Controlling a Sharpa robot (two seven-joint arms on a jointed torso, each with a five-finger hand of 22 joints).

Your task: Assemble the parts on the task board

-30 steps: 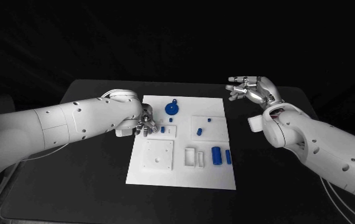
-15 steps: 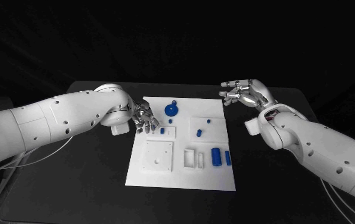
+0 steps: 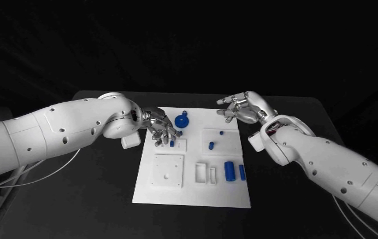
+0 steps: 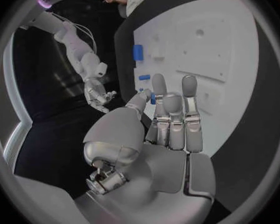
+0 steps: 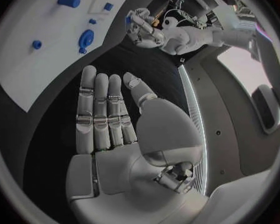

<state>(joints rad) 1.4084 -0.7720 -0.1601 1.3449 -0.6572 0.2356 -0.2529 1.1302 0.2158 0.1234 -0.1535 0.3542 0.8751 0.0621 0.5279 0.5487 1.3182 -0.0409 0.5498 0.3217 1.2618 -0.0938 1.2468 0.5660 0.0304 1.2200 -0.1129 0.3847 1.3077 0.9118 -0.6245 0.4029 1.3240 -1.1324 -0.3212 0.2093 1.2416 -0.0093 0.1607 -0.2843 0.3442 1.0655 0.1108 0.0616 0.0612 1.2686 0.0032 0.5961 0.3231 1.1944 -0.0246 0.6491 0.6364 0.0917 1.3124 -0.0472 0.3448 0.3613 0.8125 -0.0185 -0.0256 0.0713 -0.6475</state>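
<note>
Two blue cylinders (image 3: 230, 170) are seen lying side by side toward the near right corner of the task board (image 3: 228, 195). Farther back, at the board's left edge, a small blue peg (image 3: 172, 143) is pinched in the fingertips of the left hand (image 3: 160, 128). Just off the far right corner, the right hand (image 3: 240, 108) is held empty, fingers straight and together.

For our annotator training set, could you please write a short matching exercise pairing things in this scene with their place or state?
Things:
1. left hand
2. right hand
3. round blue part
4. large blue cylinder

Places or states:
A. lies on the task board, on its side nearest the robot
B. holds nothing, at the board's far right corner
C. pinches a small blue part
D. lies near the board's far edge

Pairs: 1-C, 2-B, 3-D, 4-A
</note>
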